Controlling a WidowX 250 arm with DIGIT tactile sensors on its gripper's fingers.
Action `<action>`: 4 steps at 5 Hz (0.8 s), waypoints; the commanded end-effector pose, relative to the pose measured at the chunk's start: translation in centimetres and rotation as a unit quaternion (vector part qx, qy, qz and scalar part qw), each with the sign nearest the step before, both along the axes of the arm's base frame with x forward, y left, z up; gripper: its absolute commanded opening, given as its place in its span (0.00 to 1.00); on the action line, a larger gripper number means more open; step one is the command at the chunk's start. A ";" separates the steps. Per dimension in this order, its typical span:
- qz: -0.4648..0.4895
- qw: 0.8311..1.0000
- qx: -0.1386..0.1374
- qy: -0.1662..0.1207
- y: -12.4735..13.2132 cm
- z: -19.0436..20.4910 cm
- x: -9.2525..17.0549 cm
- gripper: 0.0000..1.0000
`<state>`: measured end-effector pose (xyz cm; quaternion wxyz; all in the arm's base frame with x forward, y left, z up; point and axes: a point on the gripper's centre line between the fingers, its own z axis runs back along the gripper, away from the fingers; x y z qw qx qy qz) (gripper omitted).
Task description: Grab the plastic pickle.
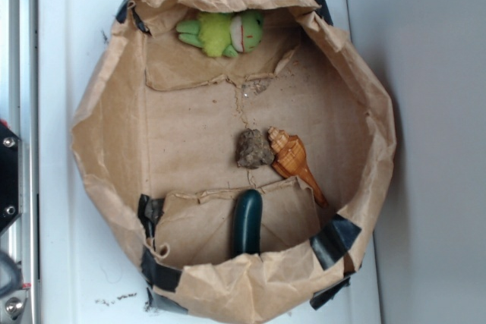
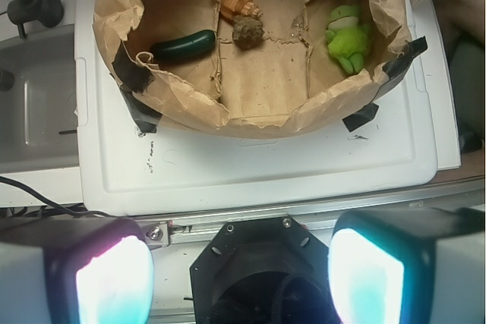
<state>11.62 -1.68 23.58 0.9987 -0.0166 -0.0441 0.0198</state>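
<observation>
The fingers [image 2: 114, 278] show only in the wrist view, two pale, glowing pads at about seven and five o'clock of the frame, standing wide apart with nothing between them; the gripper [image 2: 241, 278] is empty and well back from the work, hanging short of the white tray [image 2: 250, 165] and not over the bag. In this same view the brown paper bag [image 2: 190, 104], rolled down into an open bowl and patched with black tape [image 2: 137, 81], lies toward twelve o'clock, and the plastic pickle [image 2: 184, 45] rests flat on its floor at about ten o'clock of the bag's interior, close to the paper wall, well apart from the gripper. To its right lie the seashell [image 2: 239, 5] and the brown rock [image 2: 247, 32], close together, and the green plush frog [image 2: 348, 36] sits at about two o'clock. In the exterior view no gripper appears; the pickle [image 1: 247, 223] lies at six o'clock of the bag [image 1: 106, 111], its lower end tucked behind the near paper rim, with the rock [image 1: 253, 149] and the seashell [image 1: 292, 158] just beyond it toward the centre and the frog [image 1: 222, 33] at twelve o'clock against the far wall. The count is one pickle, one rock, one seashell, one frog, one bag. The step in hand looks like the approach, not yet begun in earnest: the next move likely calls for carrying the open fingers over the rim, squaring them across the pickle's narrow width, and descending without snagging the paper wall beside it.
</observation>
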 end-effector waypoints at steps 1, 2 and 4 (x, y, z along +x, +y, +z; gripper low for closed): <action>0.000 1.000 0.000 0.000 0.0 0.0 0.0 1.00; 0.124 0.992 -0.011 -0.031 -0.5 1.1 5.0 1.00; 0.367 0.928 -0.015 0.062 0.0 -0.5 13.7 1.00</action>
